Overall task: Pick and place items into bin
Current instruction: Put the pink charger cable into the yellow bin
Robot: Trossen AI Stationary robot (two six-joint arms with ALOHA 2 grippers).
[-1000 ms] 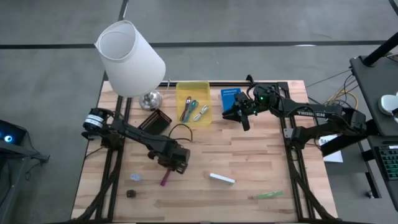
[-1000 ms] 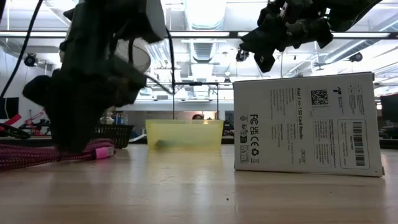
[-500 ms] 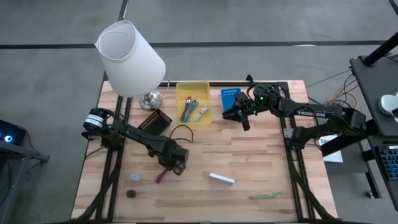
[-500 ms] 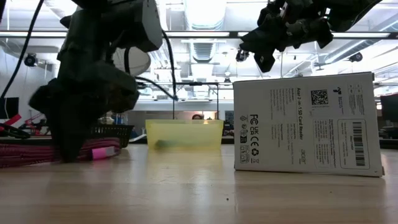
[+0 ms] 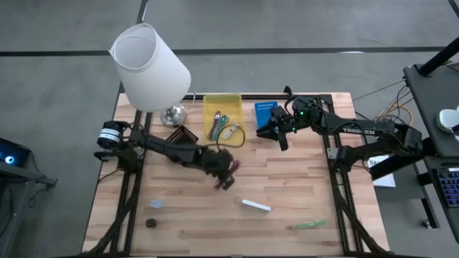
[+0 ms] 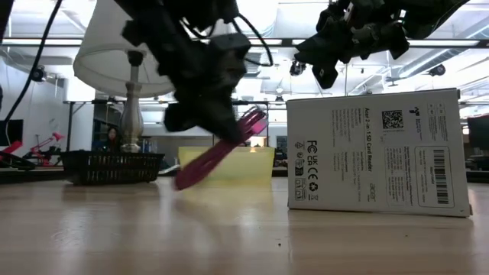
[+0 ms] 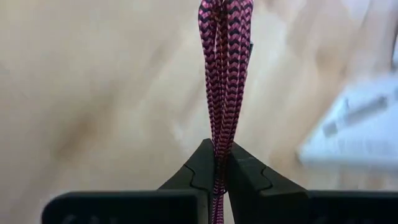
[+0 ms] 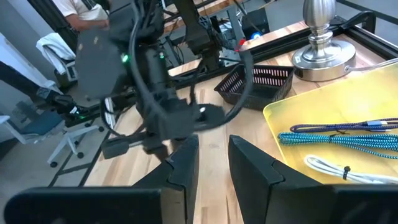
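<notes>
left gripper [image 5: 228, 174]: mid-bench, lifted, jaws pinching maroon cable [image 7: 224, 68] low on its folded length; cable [image 6: 221, 149] hangs tilted, free end drooping
right gripper [image 5: 276, 133]: waits high, just right of bin; jaws spread, holding nothing
bin [image 5: 223, 100]: yellow tray at far edge of bench, between lamp base [image 5: 173, 115] and blue box [image 5: 264, 113]; already holds teal cable and white cable
left on bench [image 5: 287, 179]: white bar [image 5: 256, 206], green strip [image 5: 310, 224], grey bit [image 5: 155, 204], black bit [image 5: 151, 223], all near front edge
risk, slip: narrow pinch on slick braid; looks likely to slide out on a fast swing
risk, snag: drooping end may catch bin's near wall and push tray, or flop outside on release
risk, clash: right gripper sits close to bin's right side; wide approach may hit it
risk, lamp: shade [image 5: 150, 68] overhangs bench left of bin; black basket [image 5: 179, 139] just below it, tight on that side
risk, spill: dropping across cables already in bin may leave maroon cable hanging over rim
open room: bare wood between left gripper and bin, straight run to near wall looks clear
edges: bin hard against far frame, no room behind; box [image 6: 378, 156] lies flat beside bin, blocks right flank
</notes>
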